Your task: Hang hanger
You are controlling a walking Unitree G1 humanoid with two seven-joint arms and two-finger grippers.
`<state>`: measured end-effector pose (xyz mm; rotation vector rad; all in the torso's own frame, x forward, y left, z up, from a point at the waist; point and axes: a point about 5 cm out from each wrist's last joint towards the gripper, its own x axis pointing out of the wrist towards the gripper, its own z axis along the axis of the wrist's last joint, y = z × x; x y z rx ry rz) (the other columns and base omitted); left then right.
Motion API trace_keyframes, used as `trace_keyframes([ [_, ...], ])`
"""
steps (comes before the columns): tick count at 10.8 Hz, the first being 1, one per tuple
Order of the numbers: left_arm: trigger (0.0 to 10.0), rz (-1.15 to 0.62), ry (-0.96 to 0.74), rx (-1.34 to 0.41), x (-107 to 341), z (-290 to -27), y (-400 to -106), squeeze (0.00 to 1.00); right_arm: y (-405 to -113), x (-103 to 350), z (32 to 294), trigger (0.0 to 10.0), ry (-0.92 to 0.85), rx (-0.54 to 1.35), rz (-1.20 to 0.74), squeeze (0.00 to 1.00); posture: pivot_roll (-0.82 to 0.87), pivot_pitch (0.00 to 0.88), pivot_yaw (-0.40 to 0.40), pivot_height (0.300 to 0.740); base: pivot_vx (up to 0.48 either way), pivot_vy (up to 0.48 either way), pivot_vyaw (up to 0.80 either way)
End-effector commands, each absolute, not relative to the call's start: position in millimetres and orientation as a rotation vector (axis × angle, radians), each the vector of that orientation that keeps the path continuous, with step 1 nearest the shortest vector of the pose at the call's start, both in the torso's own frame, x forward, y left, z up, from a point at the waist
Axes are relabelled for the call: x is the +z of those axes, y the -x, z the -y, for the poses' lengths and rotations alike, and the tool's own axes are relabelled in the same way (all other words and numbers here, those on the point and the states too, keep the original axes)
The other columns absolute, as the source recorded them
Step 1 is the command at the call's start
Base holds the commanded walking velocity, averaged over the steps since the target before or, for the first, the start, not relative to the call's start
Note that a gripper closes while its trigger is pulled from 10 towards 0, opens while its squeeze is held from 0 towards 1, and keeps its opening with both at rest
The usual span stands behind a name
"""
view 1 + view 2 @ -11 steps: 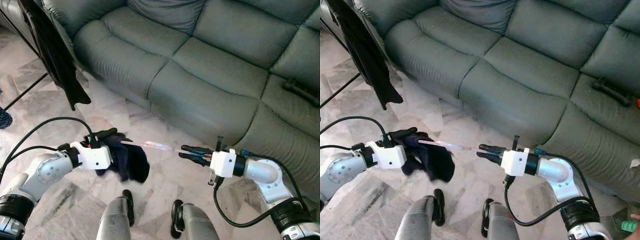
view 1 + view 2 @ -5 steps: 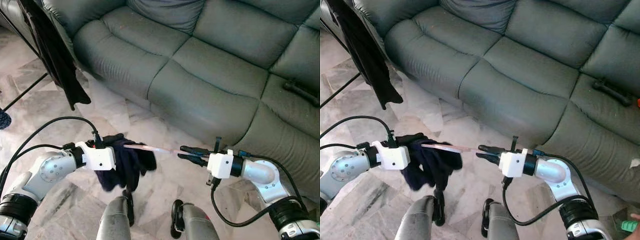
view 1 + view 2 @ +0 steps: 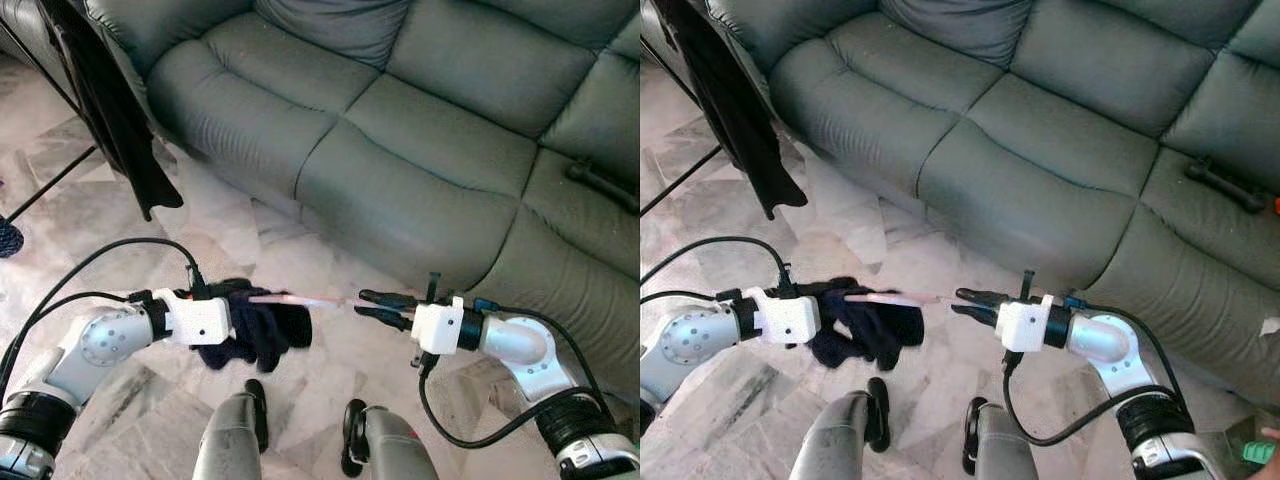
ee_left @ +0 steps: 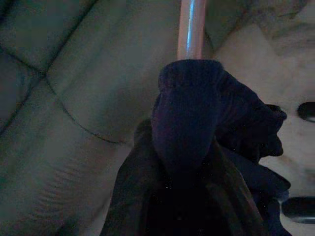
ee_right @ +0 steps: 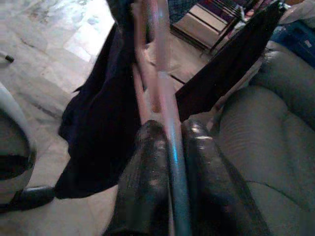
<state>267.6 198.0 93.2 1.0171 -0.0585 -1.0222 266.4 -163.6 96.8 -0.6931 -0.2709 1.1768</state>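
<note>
- We see the pink hanger [image 3: 300, 299] held level above the marble floor [image 3: 210, 215], in front of the grey sofa [image 3: 400, 130]; its long axis runs roughly along the sofa's front edge, from one gripper to the other.
- One end of the hanger is buried in a dark blue garment [image 3: 255, 325], which is bunched around it and droops towards the floor.
- The right gripper [image 3: 380, 305] has its two black fingers [image 5: 147, 182] clamped on the hanger's bare end, the rod passing between them.
- The left gripper [image 3: 225, 300] sits at the garment end; the cloth hides its fingers, so we cannot tell whether they are apart or together.
- Between the hanger and the sofa's front edge lies a strip of open floor.
- At the sofa's outer armrest stands a rack with black legs [image 3: 50, 185], from which a dark cloth [image 3: 110, 110] hangs down.
- On the sofa seat nearest the right arm lies a black object [image 3: 600, 185].
- Below the hanger we see the robot's two legs [image 3: 235, 440].
</note>
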Motion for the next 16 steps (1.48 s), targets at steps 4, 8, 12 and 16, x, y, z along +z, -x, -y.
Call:
trace_keyframes([
  [4,0.0,-0.119,-0.878,-0.908,67,-212,-264,0.00,-292,146,180,10.0,0.572,1.294,0.130,1.00,0.02,0.231,-0.023,0.740,0.000,0.000,0.00],
  [8,0.0,-0.228,-0.727,-0.721,47,-231,-259,0.00,-332,223,218,10.0,0.616,0.761,0.452,1.00,0.02,0.230,-0.023,0.740,0.000,0.000,0.00],
  [12,0.0,-0.256,-0.343,-0.541,52,-202,-276,0.00,-323,214,265,10.0,0.650,0.187,0.508,1.00,0.03,0.237,-0.005,0.740,0.000,0.000,0.00],
  [16,0.0,-0.021,-0.273,-0.734,126,-159,-297,0.00,-314,128,238,10.0,0.342,0.104,0.234,1.00,0.04,0.237,-0.002,0.740,0.000,0.000,0.00],
])
